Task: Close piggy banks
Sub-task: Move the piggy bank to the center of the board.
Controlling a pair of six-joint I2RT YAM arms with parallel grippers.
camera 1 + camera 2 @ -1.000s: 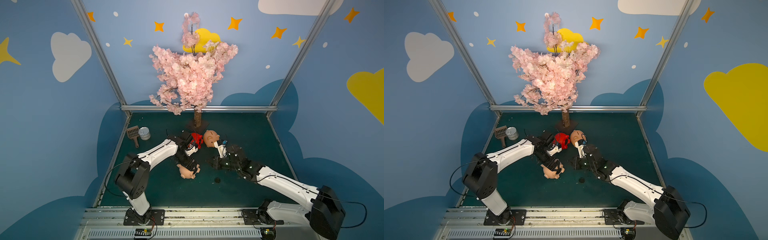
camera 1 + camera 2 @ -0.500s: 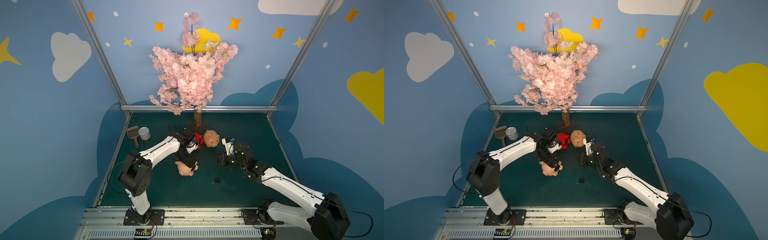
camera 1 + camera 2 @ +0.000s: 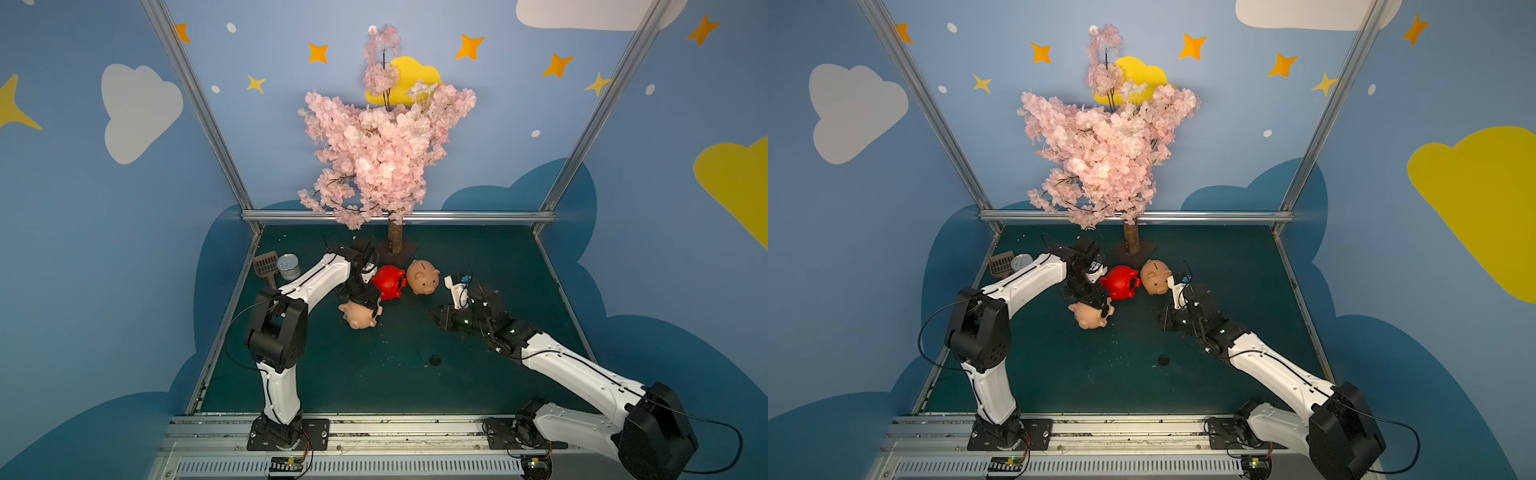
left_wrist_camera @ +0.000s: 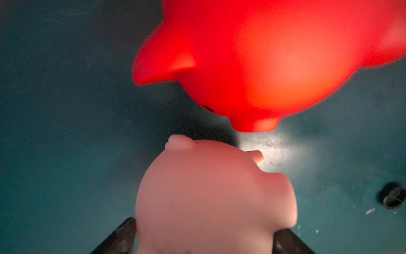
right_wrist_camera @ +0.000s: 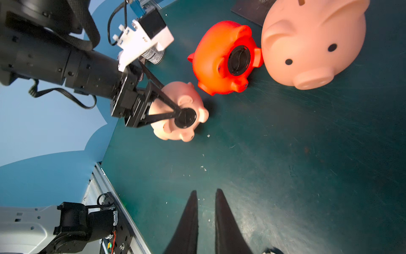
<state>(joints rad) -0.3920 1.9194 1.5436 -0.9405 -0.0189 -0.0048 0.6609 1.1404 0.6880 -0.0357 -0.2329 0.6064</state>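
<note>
L claw (image 4: 206, 236) wide, clamped on tipped pig (image 5: 169, 132) just robot-side of red pig (image 5: 211, 59); fingers (image 4: 119, 239) span belly plug (image 5: 186, 117) to back, prob. squeezing it home. R claw (image 5: 205, 191) narrow, empty, right of red pig, out of the way.

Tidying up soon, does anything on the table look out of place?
A small round black plug lies loose on the dark green tabletop. The bright red plastic piggy bank lies tipped on its side.
</note>
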